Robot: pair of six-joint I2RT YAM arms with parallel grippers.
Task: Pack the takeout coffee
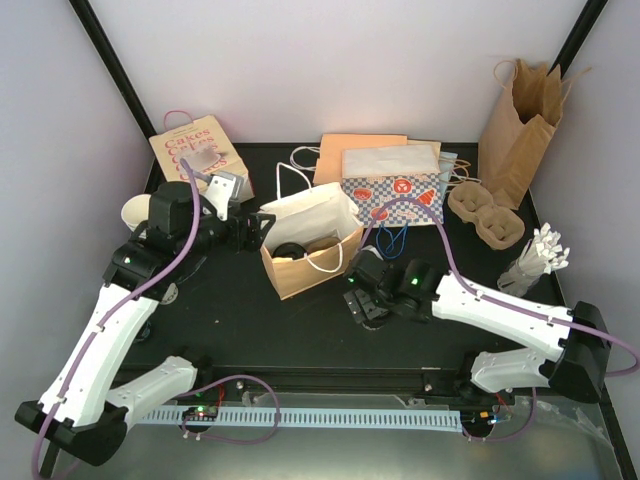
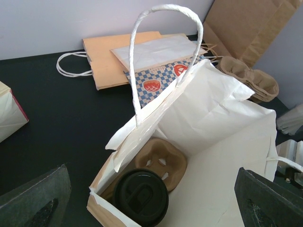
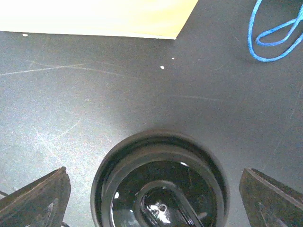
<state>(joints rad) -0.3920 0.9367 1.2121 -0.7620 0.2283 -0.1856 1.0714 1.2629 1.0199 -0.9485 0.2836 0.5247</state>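
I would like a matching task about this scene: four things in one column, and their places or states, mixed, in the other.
Things:
1. takeout coffee
2. "Cakes" bag
3. tall brown bag
4. right gripper

Places or states:
a. open, above a black lid on the table
b. back right corner
c. inside the open white bag
d. back left corner

Pairs: 1-c, 2-d, 3-b, 4-a

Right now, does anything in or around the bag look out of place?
Nothing spilled or damaged. One wall of the bag is creased and sags inward over the pulp carrier beside the takeout coffee. Another black lid sits outside the bag, within the open right gripper.
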